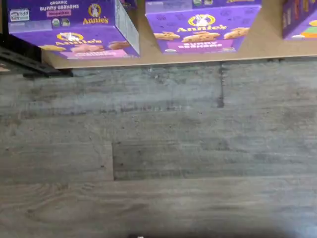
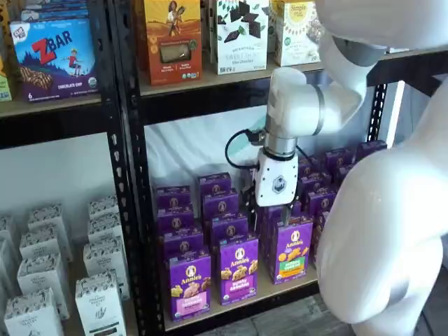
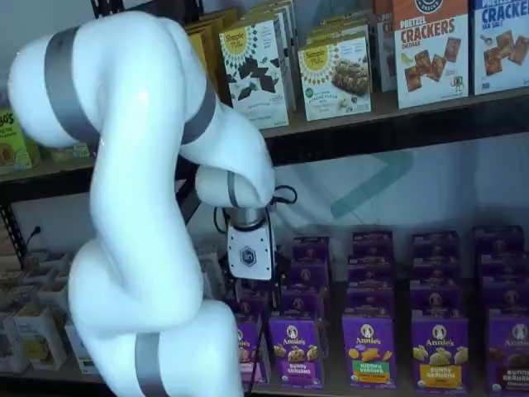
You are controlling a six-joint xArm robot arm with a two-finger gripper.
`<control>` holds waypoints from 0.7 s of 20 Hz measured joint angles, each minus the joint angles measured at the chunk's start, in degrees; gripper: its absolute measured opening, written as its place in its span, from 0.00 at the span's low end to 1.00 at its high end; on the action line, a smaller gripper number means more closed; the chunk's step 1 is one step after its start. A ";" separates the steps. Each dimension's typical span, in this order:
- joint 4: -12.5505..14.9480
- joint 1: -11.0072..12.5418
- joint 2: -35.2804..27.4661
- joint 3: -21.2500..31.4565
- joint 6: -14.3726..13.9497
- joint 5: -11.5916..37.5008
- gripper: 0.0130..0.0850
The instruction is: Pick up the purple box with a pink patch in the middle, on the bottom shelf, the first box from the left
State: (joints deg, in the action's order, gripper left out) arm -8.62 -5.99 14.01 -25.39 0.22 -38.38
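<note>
Three purple Annie's cartons front the bottom shelf point(image 2: 276, 294) in a shelf view, with the purple box point(image 2: 190, 285), marked by a pink patch across its front, standing at the left end of that front row, just beside the black rack post point(image 2: 143, 231). Next to the purple box, on the side away from the post, stands a carton with a purple patch point(image 2: 239, 270), and beyond that one a carton with a green patch point(image 2: 293, 250). Rows of like purple cartons stand behind all three. The white arm hangs its gripper point(image 2: 273, 210) in front of the shelf, out before the front row of cartons, short of the purple box and clear of it; its black fingers are lost against the dark cartons, so the gap cannot be made out by eye, though the jaws stand at their widest and nothing is seen held. In the wrist view the purple box point(image 1: 74, 27) sits at the tan board's edge beside the purple-patch carton, with grey wood-grain floor point(image 1: 158, 163) spreading out in front of the shelf.
</note>
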 joint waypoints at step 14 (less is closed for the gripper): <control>-1.69 -6.90 -18.92 -7.66 -4.21 12.54 1.00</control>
State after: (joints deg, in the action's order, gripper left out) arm -10.31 -12.88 -4.91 -33.04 -4.00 -25.83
